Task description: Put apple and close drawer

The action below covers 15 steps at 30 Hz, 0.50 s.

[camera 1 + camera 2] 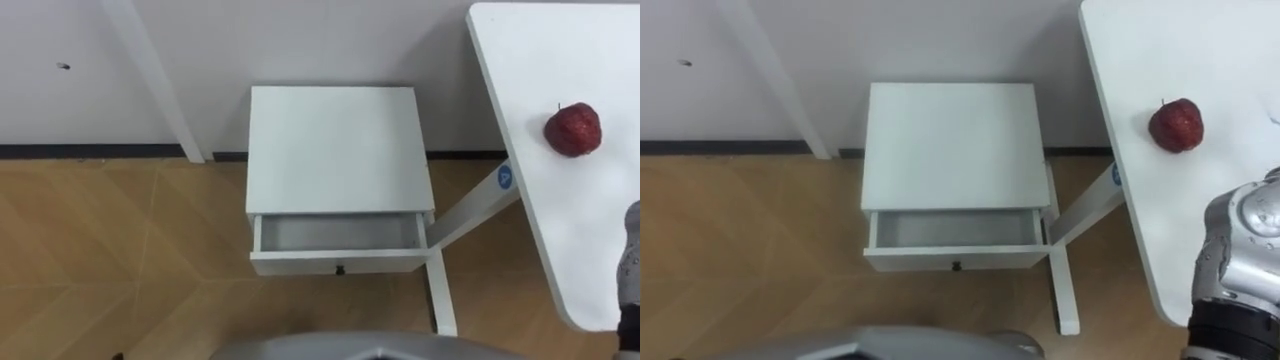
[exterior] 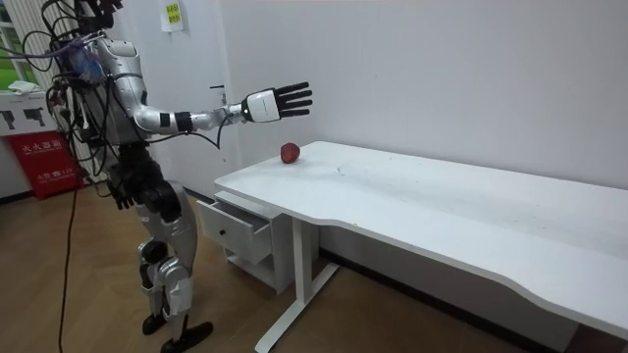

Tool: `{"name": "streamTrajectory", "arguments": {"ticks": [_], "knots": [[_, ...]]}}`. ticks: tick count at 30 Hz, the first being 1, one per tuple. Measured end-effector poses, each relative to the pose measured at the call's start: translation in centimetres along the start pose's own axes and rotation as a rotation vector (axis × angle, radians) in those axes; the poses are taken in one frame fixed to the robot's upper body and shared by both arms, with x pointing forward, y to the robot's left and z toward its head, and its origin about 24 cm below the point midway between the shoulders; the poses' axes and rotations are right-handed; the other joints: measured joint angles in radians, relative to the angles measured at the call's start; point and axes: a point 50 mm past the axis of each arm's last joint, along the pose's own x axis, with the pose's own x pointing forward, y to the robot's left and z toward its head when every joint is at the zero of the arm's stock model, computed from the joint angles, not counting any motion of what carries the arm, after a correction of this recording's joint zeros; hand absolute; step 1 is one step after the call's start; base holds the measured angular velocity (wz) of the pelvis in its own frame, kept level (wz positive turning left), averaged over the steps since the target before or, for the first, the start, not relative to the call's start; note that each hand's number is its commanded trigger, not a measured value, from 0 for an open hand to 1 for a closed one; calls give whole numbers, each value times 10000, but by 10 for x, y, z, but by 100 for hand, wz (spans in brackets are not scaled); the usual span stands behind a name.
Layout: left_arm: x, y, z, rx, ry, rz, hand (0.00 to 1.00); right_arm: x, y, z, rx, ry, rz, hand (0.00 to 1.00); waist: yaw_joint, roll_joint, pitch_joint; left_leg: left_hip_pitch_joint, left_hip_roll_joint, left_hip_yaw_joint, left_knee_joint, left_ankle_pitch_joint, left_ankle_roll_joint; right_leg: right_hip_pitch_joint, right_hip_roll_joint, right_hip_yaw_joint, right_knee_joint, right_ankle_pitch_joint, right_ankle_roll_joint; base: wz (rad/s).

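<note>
A red apple (image 1: pixel 573 129) lies on the white table (image 1: pixel 560 230), near its far left corner; the room view shows the apple (image 2: pixel 290 153) there too. In front of me stands a small white cabinet (image 1: pixel 338 150) with its drawer (image 1: pixel 338 235) pulled out and nothing inside. My right hand (image 2: pixel 280 101) is stretched out at shoulder height, open with fingers spread, above and just short of the apple. Its forearm (image 1: pixel 1240 260) enters at the lower right over the table edge. My left hand (image 2: pixel 120 192) hangs by my hip.
The cabinet stands against a white wall, beside the table's leg (image 1: pixel 440 290). A slanted white post (image 1: pixel 150 80) rises left of the cabinet. Wooden floor (image 1: pixel 110 260) spreads to the left and front. A red box (image 2: pixel 39 162) stands behind me.
</note>
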Motion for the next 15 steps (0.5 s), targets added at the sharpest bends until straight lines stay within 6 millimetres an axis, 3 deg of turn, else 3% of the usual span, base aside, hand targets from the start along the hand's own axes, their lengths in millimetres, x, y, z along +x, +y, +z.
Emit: {"name": "streamTrajectory", "arguments": {"ticks": [15], "knots": [[-2,4,-12,184,475,-21,0,-5,-10,-52,-517,2846,1491,0,97,-111,-17,39,5,-1,10,0,0,27,2,4,-2,0,0,0]]}}
